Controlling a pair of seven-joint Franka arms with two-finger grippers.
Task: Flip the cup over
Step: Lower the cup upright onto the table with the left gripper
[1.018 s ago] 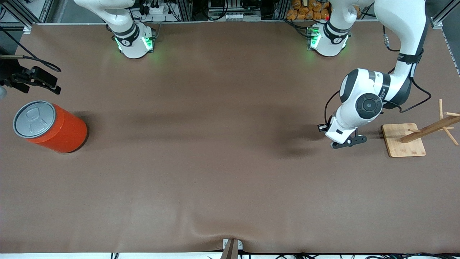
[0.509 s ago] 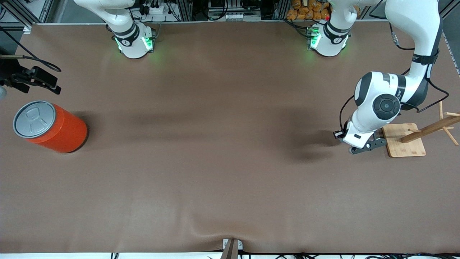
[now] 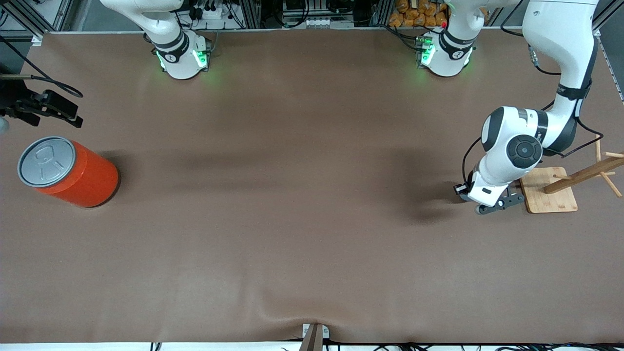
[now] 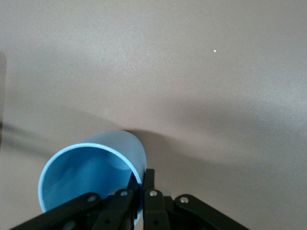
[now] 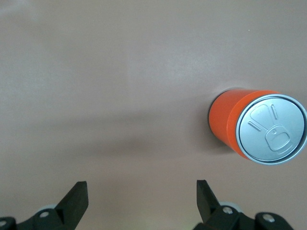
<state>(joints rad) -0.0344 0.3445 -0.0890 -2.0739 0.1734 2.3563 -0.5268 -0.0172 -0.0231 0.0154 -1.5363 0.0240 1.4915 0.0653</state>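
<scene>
The light-blue cup (image 4: 91,177) shows only in the left wrist view, with its open mouth and darker blue inside turned toward that camera. My left gripper (image 4: 142,175) is shut on the cup's rim wall, one finger inside and one outside. In the front view the left gripper (image 3: 495,205) is low over the table beside the wooden stand, and the arm's hand hides the cup. My right gripper (image 5: 142,189) is open and empty; it waits above the table (image 3: 292,195) at the right arm's end (image 3: 73,117), close to the orange can.
A large orange can (image 3: 68,173) with a grey pull-tab lid stands at the right arm's end; it also shows in the right wrist view (image 5: 259,129). A wooden peg stand on a square base (image 3: 548,192) stands at the left arm's end, right beside the left gripper.
My left arm has moved with the cup toward the wooden stand and a little nearer to the front camera. The right arm and the orange can have not moved.
</scene>
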